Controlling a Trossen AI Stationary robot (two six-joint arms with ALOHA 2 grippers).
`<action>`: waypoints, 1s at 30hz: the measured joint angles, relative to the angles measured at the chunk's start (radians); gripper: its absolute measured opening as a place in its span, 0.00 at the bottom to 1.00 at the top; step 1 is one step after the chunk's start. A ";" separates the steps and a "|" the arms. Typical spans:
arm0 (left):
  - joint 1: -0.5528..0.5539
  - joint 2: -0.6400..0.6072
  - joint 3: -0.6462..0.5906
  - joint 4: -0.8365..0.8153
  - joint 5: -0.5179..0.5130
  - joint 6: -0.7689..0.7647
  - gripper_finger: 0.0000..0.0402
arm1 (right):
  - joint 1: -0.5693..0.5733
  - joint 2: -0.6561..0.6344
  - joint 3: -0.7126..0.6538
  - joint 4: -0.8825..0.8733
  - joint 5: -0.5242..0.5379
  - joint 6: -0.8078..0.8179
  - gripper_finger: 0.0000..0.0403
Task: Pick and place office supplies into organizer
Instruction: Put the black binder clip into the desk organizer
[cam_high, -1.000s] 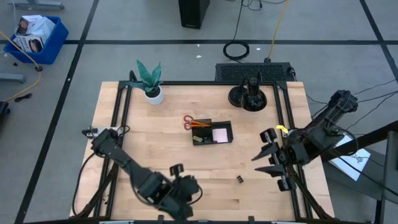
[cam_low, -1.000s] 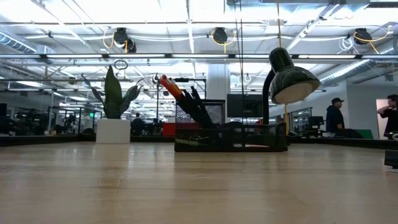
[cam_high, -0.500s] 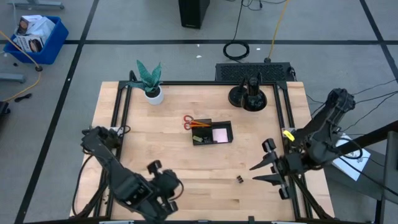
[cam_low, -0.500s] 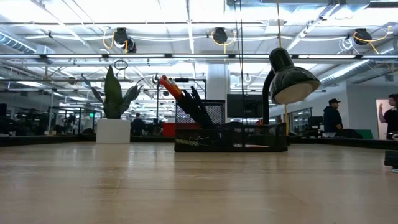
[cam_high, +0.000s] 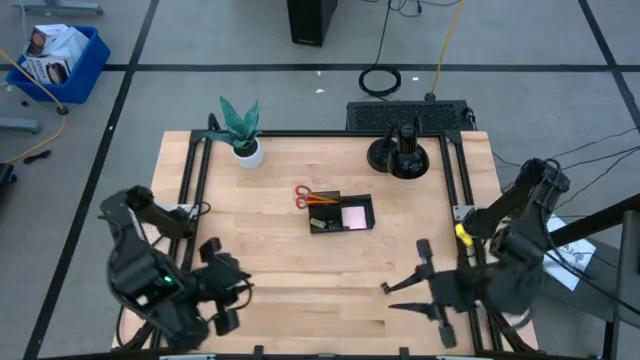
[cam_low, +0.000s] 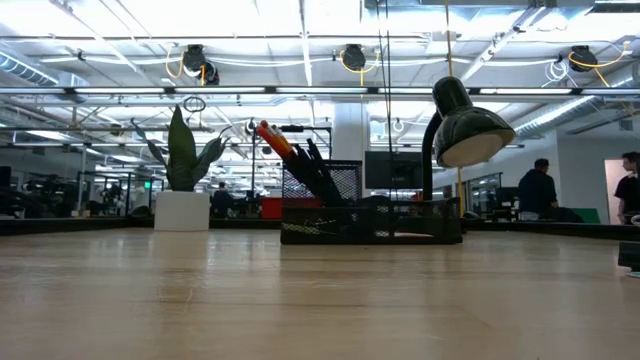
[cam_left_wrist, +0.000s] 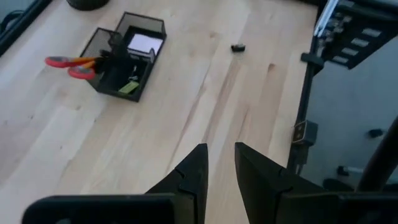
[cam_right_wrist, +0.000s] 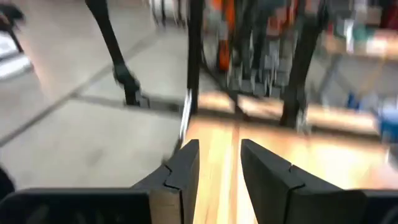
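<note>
The black mesh organizer (cam_high: 340, 214) (cam_low: 370, 220) (cam_left_wrist: 127, 62) stands at mid-table. It holds the pink sticky pad (cam_high: 354, 215), pens, an orange pencil (cam_low: 272, 138) and a yellow-green piece (cam_left_wrist: 129, 88). The red-handled scissors (cam_high: 303, 195) (cam_left_wrist: 71, 62) stick out of its left end. A tiny black binder clip (cam_high: 384, 289) (cam_left_wrist: 237, 47) lies on the table nearer the near edge. My right gripper (cam_high: 388, 297) (cam_right_wrist: 219, 152) is open, its fingers pointing left, with one tip over the clip in the high view. My left gripper (cam_high: 238, 285) (cam_left_wrist: 217, 155) is narrowly open above the near-left corner.
A potted plant (cam_high: 240, 135) (cam_low: 183, 180) stands at the far left. A black desk lamp with a round base (cam_high: 398, 155) (cam_low: 470, 130) stands at the far right. Black frame rails run along the table's left and right sides. People stand in the room beyond (cam_low: 540, 190).
My left arm has swung from the middle of the near edge toward the near-left corner. My right gripper has moved toward the near edge and the table's left, ending over the binder clip, its fingers now pointing left. The organizer and the clip have not moved.
</note>
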 joint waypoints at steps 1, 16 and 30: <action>-0.009 -0.017 -0.010 -0.002 -0.009 -0.008 0.21 | -0.006 0.027 0.032 -0.072 -0.004 0.061 0.27; -0.068 -0.080 -0.044 0.001 -0.053 -0.003 0.21 | -0.139 0.276 0.111 -0.633 -0.520 0.777 0.27; -0.066 -0.080 -0.044 0.001 -0.058 0.075 0.21 | -0.237 0.389 0.111 -0.656 -0.619 1.002 0.27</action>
